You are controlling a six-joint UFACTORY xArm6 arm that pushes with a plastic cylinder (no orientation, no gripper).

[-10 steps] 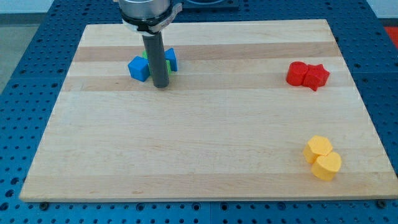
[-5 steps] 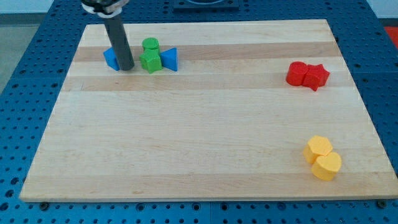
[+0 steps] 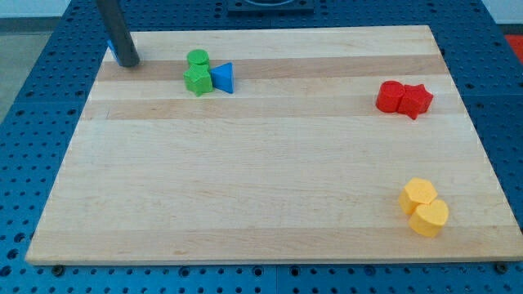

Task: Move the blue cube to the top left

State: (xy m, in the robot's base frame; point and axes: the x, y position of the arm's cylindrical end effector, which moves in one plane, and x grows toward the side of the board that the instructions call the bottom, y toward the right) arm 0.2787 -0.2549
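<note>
My tip rests at the board's top left corner. The blue cube is almost wholly hidden behind the rod; only a sliver of blue shows at the rod's left side, touching it. A blue triangular block lies to the right, beside a green block and a green cylinder.
Two red blocks sit touching at the view's right. Two yellow blocks sit touching at the bottom right. The wooden board ends at its top left corner just beyond my tip.
My tip has moved left and up, pushing the blue cube away from the green blocks to the top left corner. The other blocks have not moved.
</note>
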